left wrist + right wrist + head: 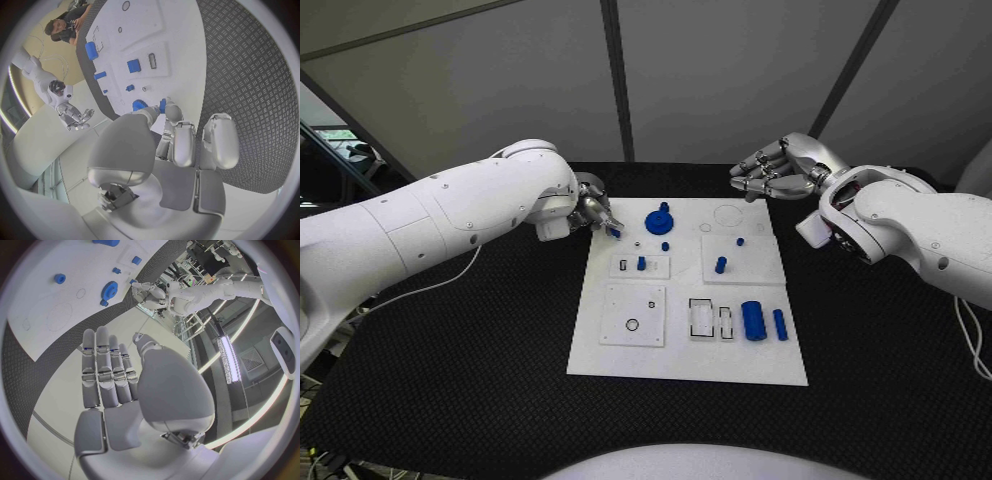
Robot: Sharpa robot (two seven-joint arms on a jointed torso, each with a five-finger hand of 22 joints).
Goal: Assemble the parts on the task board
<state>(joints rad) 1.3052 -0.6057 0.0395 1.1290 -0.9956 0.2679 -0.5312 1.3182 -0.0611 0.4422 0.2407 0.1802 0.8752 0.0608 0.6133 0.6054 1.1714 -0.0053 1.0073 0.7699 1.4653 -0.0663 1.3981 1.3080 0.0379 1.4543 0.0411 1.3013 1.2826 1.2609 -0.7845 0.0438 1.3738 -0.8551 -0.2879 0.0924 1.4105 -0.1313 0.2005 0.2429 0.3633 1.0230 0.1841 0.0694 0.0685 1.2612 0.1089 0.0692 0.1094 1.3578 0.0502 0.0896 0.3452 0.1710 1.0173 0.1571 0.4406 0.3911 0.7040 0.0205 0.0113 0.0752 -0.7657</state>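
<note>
1. Head view: the left hand point(593, 213) sits at the far left corner of the task board point(687, 368), pinching a small blue part point(613, 231) at its fingertips, just left of the blue gear point(659, 220). Looks like a pick-and-carry step; the next move likely calls for finding the matching socket and lowering the piece in straight. The board is a flat white plate, matte, with raised square tiles and cut-out slots. Two blue cylinders point(763, 321) lie side by side near the board's right edge; a short blue peg point(720, 265) stands mid-board. The surface point(473, 380) is black, with a fine diamond-tread texture.
2. Head view, right hand point(773, 171): off the far right corner of the board, fingers curled in, holding nothing.
3. Left wrist view: the silver fingers point(182, 142) are smooth and glossy; the blue part point(162, 105) is nipped at the tips, just over the board edge. The gear point(139, 104) is close by.
4. Right wrist view: the fingers point(106, 367) lie side by side, with nothing in the palm point(169, 385). The toothed blue gear point(110, 289) sits on the board point(37, 285), well apart from the hand.
</note>
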